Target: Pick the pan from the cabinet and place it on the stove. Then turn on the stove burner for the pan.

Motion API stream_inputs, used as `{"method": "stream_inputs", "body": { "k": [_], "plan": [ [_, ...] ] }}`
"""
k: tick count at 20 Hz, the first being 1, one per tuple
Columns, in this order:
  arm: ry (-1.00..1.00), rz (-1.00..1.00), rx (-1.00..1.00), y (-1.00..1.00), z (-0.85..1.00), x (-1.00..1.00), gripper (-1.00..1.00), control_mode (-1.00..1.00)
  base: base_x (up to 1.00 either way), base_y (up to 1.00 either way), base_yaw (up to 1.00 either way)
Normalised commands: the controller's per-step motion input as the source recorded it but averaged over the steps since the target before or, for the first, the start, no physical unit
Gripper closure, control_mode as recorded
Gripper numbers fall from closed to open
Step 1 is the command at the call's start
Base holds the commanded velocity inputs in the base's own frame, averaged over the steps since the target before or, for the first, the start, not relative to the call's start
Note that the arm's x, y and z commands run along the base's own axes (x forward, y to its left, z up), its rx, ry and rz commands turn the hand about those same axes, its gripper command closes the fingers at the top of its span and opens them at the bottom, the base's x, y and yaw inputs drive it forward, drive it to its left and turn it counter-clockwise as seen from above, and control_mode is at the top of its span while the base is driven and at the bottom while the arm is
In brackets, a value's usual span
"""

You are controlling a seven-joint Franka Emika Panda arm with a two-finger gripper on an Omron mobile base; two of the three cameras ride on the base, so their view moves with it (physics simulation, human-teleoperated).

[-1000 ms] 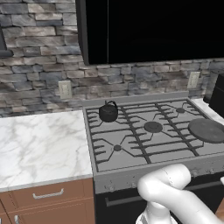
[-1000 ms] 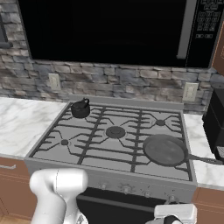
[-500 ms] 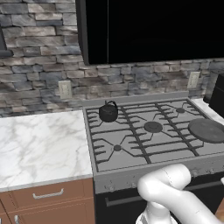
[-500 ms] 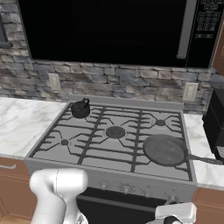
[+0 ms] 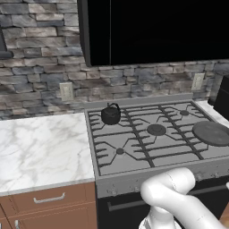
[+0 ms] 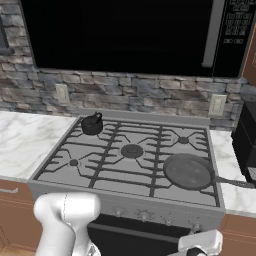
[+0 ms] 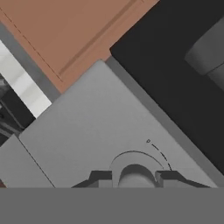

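Only the hand moved; pan [image 6: 188, 171] handle points right; hand [image 7: 133, 178] clamped on stove knob [image 7: 133, 175].

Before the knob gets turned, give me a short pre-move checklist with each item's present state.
1. Pan on the stove: ok, it lies flat on the front right grate, handle out toward the right counter.
2. Gripper at a knob: ok, the fingers flank a round knob on the grey front panel.
3. Grip firm on the knob: cannot tell, contact is hidden at the picture's bottom edge.
4. Knob matches the pan's burner: cannot tell; the hand sits low at the stove's front right, but no marking is readable.
5. Burner off for now: ok, no flame under the pan.
6. Kettle out of the way: ok, back left burner.
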Motion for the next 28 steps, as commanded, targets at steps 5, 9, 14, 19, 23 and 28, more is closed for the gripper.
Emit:
{"method": "stream_inputs", "body": {
  "k": [5, 9, 14, 19, 23, 28],
  "plan": [
    [0.05, 0.04, -0.14, -0.12, 0.01, -0.11, 1.0, -1.0, 0.0, 0.0, 0.0],
    [0.14, 0.05, -0.11, -0.02, 0.01, -0.07, 1.0, -1.0, 0.0, 0.0, 0.0],
    [0.18, 0.05, -0.04, 0.0, 0.0, -0.01, 1.0, -1.0, 0.0, 0.0, 0.0],
    [0.1, 0.02, 0.0, 0.0, -0.02, -0.01, 1.0, -1.0, 0.0, 0.0, 0.0],
    [0.06, 0.0, -0.01, 0.0, 0.0, -0.07, 1.0, -1.0, 0.0, 0.0, 0.0],
    [0.01, 0.0, -0.02, -0.04, 0.0, -0.16, 1.0, -1.0, 0.0, 0.0, 0.0]
  ]
}}
